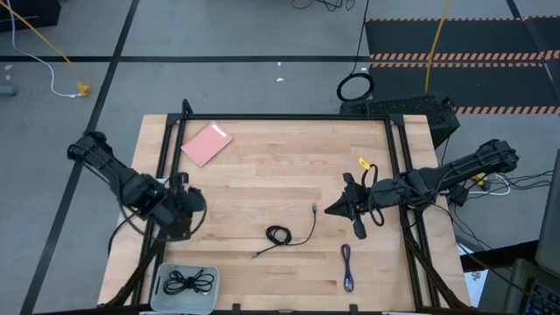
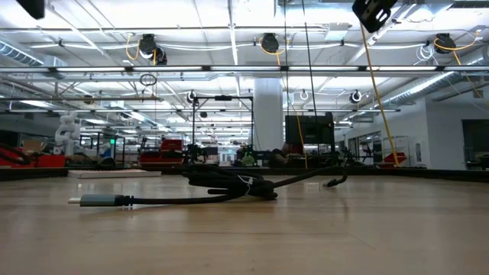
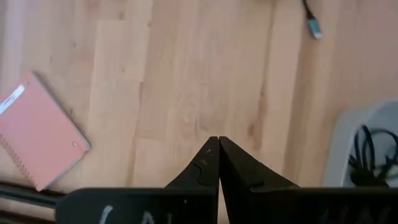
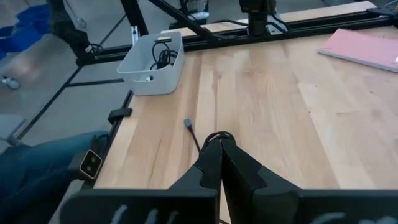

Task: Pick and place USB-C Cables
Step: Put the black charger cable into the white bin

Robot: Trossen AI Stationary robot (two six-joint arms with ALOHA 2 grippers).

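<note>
One black USB-C cable [image 1: 280, 234] lies loosely coiled on the wood in the middle of the table, with a plug [image 1: 315, 208] toward the right arm; the low view shows it [image 2: 229, 183] flat on the board. The purple-blue cable [image 1: 347, 265] lies near the front right. Another black cable [image 1: 188, 281] sits coiled inside the grey bin [image 1: 164, 271] at the front left corner. My left gripper [image 1: 192, 206] [image 3: 217, 140] hovers shut above the table's left side, beside the bin. My right gripper [image 1: 330, 211] [image 4: 221, 142] hovers shut just right of the middle cable [image 4: 217, 134].
A pink spiral notebook [image 1: 207, 143] [image 3: 37, 130] lies at the far left of the table. Black frame rails [image 1: 171, 149] run along the table's sides and far edge. Bare wood lies between the notebook and the cables. The bin [image 4: 152, 56] stands at the table's corner.
</note>
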